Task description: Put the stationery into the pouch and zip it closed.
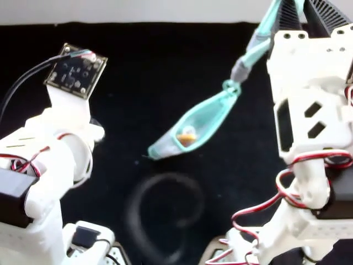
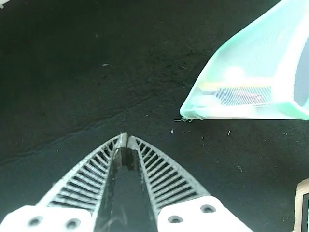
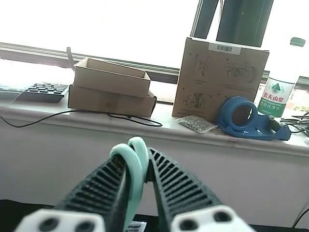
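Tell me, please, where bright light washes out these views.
Right wrist view: the window behind the boxes is blown out white. Left wrist view: a bright patch glares on the pouch. High view: the black table shows a hazy ring of glare.

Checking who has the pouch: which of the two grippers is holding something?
The right gripper, black-fingered, clamps the mint strap of the pouch. The left gripper, white-fingered, is shut on nothing over the black cloth.
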